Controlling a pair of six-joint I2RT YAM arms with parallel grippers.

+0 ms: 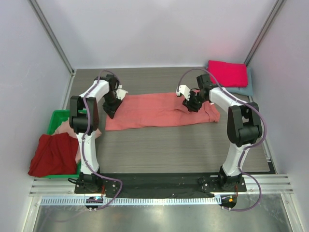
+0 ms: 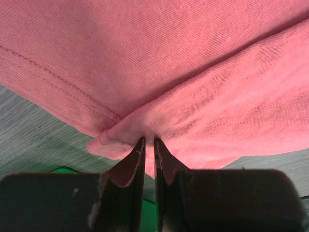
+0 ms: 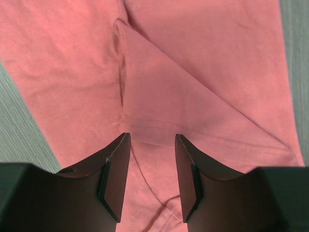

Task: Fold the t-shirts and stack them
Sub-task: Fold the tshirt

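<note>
wood-grain table point(image 1: 169, 152), salmon t-shirt point(image 1: 154, 112), grey-blue t-shirt point(image 1: 241, 90)

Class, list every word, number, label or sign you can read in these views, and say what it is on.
None readable: the salmon shirt, magenta shirt and green bin carry no legible writing.
The small white patch by the salmon shirt's far left corner is too small to read.

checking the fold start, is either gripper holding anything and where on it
The left gripper is pinched on the salmon t-shirt, at a bunched corner beside its stitched hem. The right gripper has its jaws apart over the same shirt, gripping nothing.
</note>
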